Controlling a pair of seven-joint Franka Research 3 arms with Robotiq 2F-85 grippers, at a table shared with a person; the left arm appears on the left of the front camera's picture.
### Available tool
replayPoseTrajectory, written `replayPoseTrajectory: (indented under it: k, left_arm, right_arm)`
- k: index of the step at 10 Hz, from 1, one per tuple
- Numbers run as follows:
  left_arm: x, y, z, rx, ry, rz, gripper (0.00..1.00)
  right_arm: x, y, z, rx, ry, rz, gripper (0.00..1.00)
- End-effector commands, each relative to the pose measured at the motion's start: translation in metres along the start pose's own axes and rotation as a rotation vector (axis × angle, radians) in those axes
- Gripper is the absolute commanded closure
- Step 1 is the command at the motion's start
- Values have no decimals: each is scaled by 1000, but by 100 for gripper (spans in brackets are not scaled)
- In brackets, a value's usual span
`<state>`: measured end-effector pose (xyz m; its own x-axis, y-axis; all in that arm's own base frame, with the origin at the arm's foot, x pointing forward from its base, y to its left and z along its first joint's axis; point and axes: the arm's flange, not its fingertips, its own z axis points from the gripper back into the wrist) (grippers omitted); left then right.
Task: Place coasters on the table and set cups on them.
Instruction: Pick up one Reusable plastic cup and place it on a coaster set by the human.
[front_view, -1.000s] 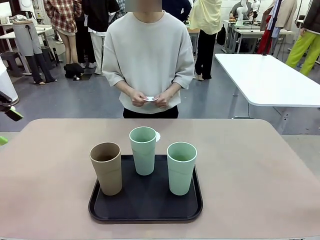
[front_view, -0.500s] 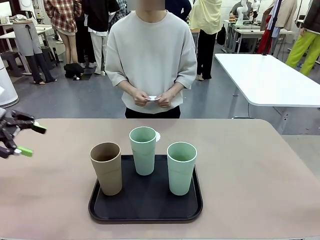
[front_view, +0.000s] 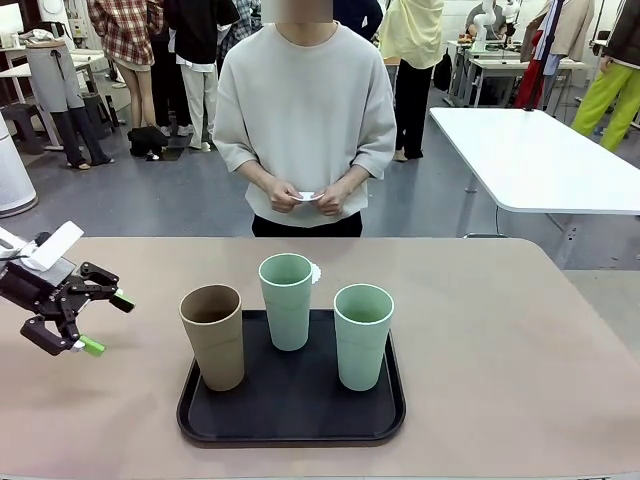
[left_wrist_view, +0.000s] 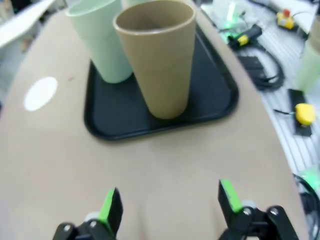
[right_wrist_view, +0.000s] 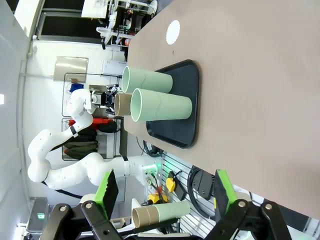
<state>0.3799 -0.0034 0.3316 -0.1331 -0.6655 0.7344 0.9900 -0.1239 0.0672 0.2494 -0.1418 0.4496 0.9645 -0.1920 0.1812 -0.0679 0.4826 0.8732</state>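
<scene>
Underneath, matte tan table (front_view: 500, 330); beyond, white table (front_view: 540, 160).

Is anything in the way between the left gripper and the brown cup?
Nothing visible. The open left gripper faces the brown cup across bare table; only the black tray's low rim lies between, at the cup's base.

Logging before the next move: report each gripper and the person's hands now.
Left gripper: open, empty.
Right gripper: open, empty.
Person's hands: together holding a small white coaster.
</scene>
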Motion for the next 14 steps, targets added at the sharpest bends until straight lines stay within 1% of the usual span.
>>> replayPoseTrajectory:
  k: [1,2,4,5,9,10,11,12,14]
  left_arm:
    - [9,-21,-6,-5,-53,27,0]
    - [10,-23,-12,-8,-61,41,0]
    - [18,-27,-19,31,-13,73,0]
    - [7,-1,-7,-18,-31,22,0]
    - [7,-1,-7,-18,-31,22,0]
    - [9,0,-8,-12,-23,38,0]
    - [11,-2,-16,-31,-154,55,0]
    - [10,-5,-26,-74,-237,51,0]
    - [7,-6,-45,-120,-336,25,0]
  right_arm:
    - [1,0,0,16,-3,4,0]
    - [1,0,0,16,-3,4,0]
    - [1,0,0,16,-3,4,0]
    - [1,0,0,16,-3,4,0]
    - [1,0,0,16,-3,4,0]
    - [1,0,0,16,-3,4,0]
    - [1,0,0,16,-3,4,0]
    - [1,0,0,16,-3,4,0]
    - [1,0,0,16,-3,4,0]
